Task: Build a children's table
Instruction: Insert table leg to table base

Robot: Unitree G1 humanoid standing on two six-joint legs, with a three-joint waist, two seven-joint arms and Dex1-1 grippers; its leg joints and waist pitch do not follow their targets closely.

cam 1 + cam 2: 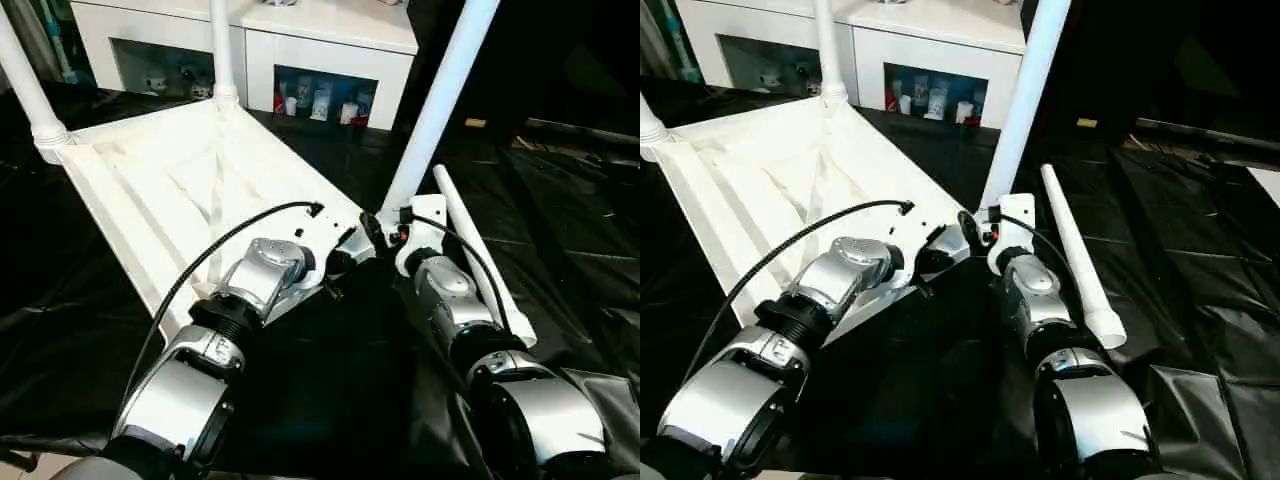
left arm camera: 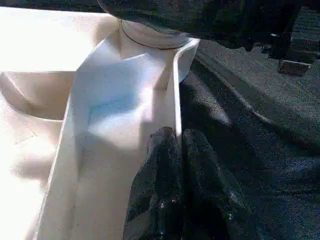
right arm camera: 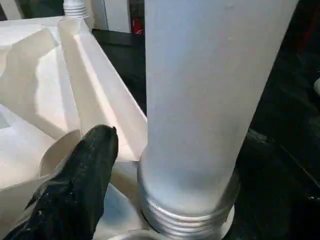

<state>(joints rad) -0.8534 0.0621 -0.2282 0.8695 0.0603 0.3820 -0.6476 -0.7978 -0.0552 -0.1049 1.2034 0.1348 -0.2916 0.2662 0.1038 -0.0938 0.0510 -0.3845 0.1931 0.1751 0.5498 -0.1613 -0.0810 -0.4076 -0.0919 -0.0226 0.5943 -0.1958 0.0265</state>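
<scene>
Threading third leg (image 1: 438,110) into near corner socket of the upturned tabletop (image 1: 170,190). Right gripper (image 1: 385,228) at leg base (ridged collar visible); grip I can't tell. Left gripper (image 2: 175,165) pinches tabletop rim beside socket. Keep leg plumb, brace rim, twist.
</scene>
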